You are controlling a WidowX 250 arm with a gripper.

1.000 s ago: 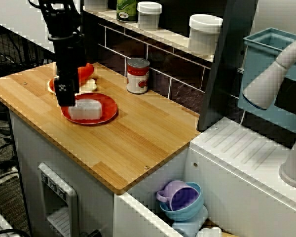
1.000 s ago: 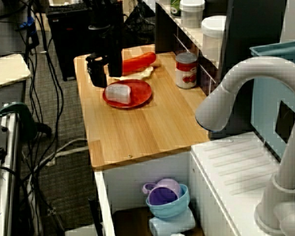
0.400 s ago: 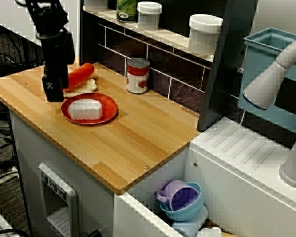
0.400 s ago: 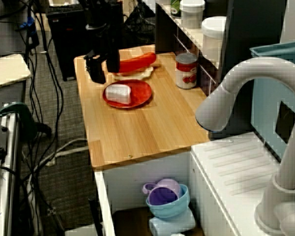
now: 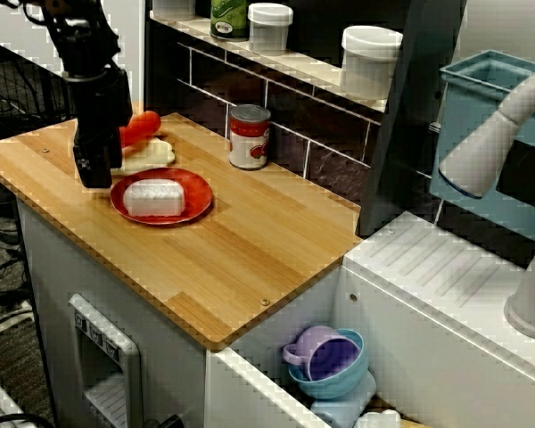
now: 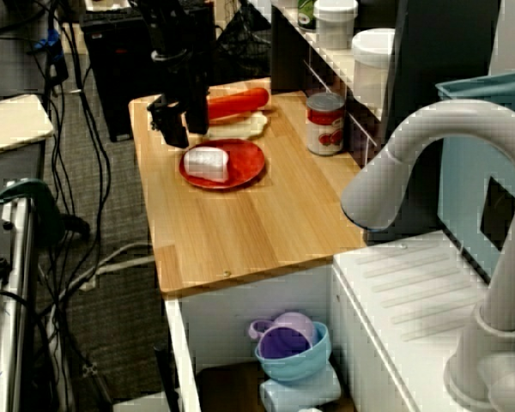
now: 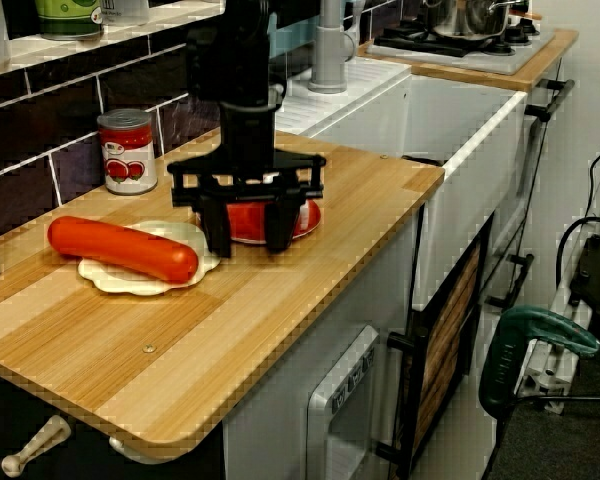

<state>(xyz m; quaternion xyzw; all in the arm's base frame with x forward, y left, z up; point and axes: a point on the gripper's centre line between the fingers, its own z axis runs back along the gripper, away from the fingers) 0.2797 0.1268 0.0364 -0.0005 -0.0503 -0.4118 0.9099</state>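
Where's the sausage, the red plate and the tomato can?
sausage (image 7: pixel 120 248): low view from the counter's end, middle of its red skin.
red plate (image 5: pixel 199 193): high view facing the shelf, bare right rim.
tomato can (image 5: pixel 249 138): high view facing the shelf, its label.

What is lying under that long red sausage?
A flat, pale cream bread-like slice lies under the long red sausage, on the wooden counter. The part right beneath the sausage is covered.

Black end effector (image 7: pixel 248 234); red sausage (image 7: pixel 120 248) on a cream disc (image 7: pixel 115 280); white block (image 5: pixel 154 197) on a red plate (image 5: pixel 199 198) (glossy); pale wood-grain bench (image 7: pixel 360 190).
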